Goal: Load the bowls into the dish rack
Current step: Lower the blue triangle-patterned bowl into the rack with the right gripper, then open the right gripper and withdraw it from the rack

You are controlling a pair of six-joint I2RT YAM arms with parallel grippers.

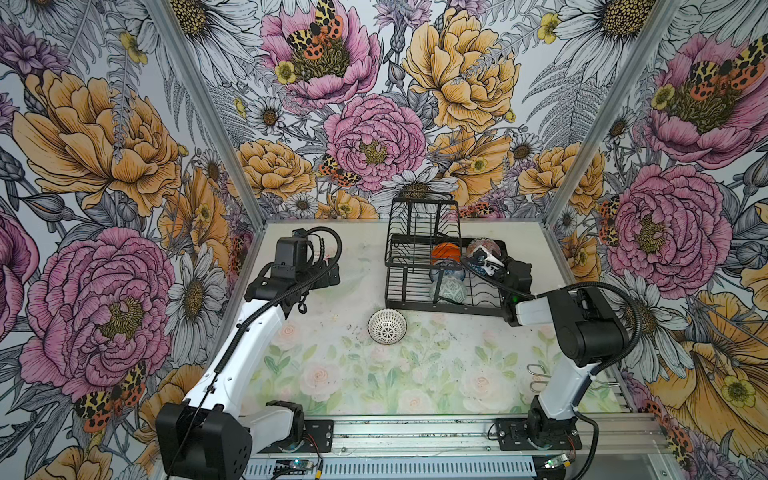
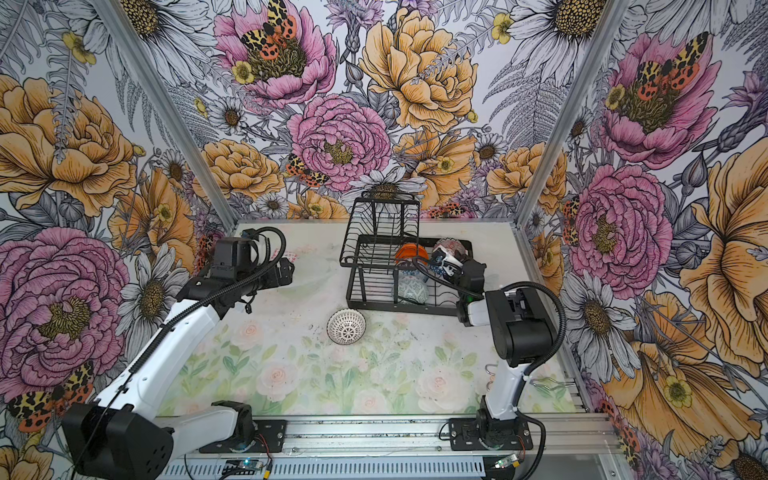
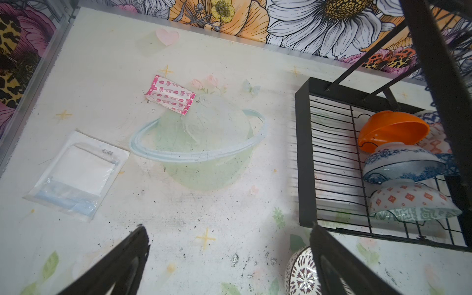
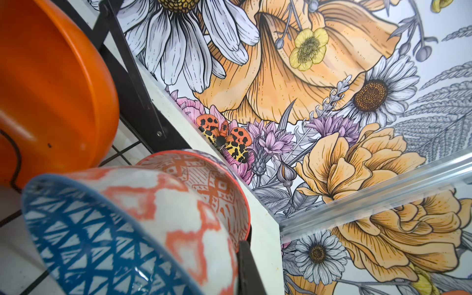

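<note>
One lattice bowl [image 1: 387, 326] lies apart from open left jaws.

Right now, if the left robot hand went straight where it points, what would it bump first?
Probably the white tabletop, near its printed pale green ringed planet. The left gripper aims its open fingers there; the round white-black lattice bowl sits beside one finger. Depth is unclear.

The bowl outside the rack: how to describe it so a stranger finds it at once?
Find the black wire dish rack at the table's back. Just before its front edge, alone on the table, sits a white bowl with black lattice. The other bowls are coloured, none on the table.
</note>
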